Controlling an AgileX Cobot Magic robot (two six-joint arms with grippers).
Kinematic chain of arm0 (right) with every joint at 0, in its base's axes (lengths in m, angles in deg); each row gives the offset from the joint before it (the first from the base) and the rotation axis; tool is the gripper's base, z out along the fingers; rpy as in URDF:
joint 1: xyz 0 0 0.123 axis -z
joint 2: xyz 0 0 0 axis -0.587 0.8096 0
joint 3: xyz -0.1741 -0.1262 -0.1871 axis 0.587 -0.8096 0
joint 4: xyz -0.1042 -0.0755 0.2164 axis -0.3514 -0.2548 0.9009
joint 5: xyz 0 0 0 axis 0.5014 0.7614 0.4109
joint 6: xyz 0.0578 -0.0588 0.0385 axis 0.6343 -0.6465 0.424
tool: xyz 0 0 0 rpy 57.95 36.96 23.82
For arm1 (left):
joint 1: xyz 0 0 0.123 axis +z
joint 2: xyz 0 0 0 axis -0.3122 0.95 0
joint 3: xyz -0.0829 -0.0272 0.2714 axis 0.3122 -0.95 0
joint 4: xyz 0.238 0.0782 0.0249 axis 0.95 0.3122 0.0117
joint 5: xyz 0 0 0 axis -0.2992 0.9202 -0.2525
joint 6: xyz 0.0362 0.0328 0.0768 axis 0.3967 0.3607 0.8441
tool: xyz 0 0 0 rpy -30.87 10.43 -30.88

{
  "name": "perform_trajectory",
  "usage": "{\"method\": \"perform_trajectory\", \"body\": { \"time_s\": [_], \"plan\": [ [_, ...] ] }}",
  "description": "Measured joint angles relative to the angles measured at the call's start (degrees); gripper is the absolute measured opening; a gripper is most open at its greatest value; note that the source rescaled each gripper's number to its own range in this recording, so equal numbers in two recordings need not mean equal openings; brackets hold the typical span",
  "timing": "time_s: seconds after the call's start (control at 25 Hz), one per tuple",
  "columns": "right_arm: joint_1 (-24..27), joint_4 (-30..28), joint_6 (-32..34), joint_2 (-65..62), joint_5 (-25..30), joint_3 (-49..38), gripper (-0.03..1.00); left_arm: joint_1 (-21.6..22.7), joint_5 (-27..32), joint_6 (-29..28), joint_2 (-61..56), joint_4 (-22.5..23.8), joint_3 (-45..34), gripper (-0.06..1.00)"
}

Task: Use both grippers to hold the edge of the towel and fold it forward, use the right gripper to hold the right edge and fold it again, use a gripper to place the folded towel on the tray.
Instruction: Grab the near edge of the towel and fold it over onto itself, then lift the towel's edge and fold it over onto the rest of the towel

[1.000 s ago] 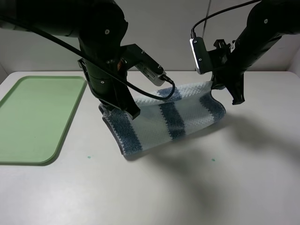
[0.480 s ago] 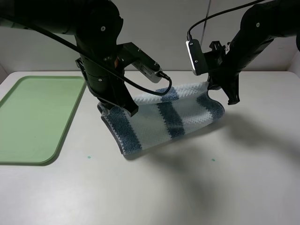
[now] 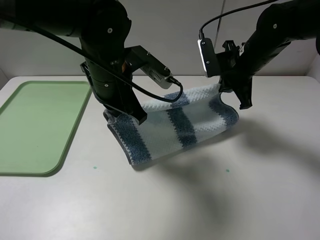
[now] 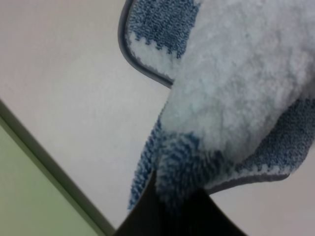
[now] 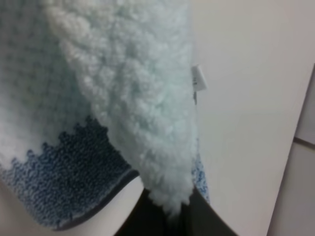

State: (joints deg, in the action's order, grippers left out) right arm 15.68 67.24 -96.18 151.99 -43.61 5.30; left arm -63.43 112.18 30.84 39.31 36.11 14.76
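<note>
The black jointed left gripper (image 3: 120, 115) was clamped on one lifted corner of the soft white-and-blue-grey striped towel (image 3: 175, 125), the black right gripper (image 3: 223, 88) clamped on the other. The cloth sagged between them, its near hem (image 3: 131, 159) on the white table (image 3: 225, 200), apart from the flat light-green plastic tray (image 3: 30, 125).

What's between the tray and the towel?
Between tray and towel: bare table with one tiny green speck, in the exterior high view.
</note>
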Motion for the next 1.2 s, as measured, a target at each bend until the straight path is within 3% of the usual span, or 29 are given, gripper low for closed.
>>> {"method": "perform_trajectory", "body": {
  "time_s": [0.12, 0.2, 0.24, 0.36, 0.4, 0.48, 0.68, 1.04, 1.12, 1.2],
  "plan": [
    [0.0, 1.7, 0.0, 0.0, -0.3, 0.0, 0.01, 0.0, 0.3, 0.0, 0.0, 0.0, 0.0, 0.0],
    [0.0, 3.2, 0.0, 0.0, -0.6, 0.0, 0.1, 0.0, 0.4, 0.0, 0.0, 0.0, 0.0, 0.0],
    [0.0, 4.0, 0.0, 0.0, -0.9, 0.0, 0.22, 0.0, 0.5, 0.0, 0.0, 0.0, 0.0, 0.0],
    [0.0, 6.2, 0.2, 0.0, -2.5, 0.0, 0.71, 0.0, 0.7, 0.0, 0.0, 0.0, 0.0, 0.0],
    [0.0, 6.9, 0.5, 0.0, -3.6, 0.0, 0.83, 0.0, 0.7, 0.0, 0.0, 0.0, 0.0, 0.0],
    [0.0, 8.2, 1.5, 0.0, -6.0, 0.0, 0.94, 0.0, 0.8, 0.0, 0.0, 0.0, 0.0, 0.0],
    [0.0, 9.0, 3.0, 0.0, -9.3, 0.0, 1.0, 0.0, 0.8, 0.0, 0.0, 0.0, 0.0, 0.0],
    [0.0, 9.0, 3.1, 0.0, -9.5, 0.0, 1.0, 0.0, 0.8, 0.0, 0.0, 0.0, 0.0, 0.01],
    [0.0, 9.0, 3.6, 0.0, -9.5, 0.0, 1.0, 0.0, 0.8, 0.0, 0.0, 0.0, 0.0, 0.07],
    [0.0, 9.0, 4.1, 0.0, -9.5, 0.0, 1.0, 0.0, 0.8, 0.0, 0.0, 0.0, 0.0, 0.2]
  ]
}}
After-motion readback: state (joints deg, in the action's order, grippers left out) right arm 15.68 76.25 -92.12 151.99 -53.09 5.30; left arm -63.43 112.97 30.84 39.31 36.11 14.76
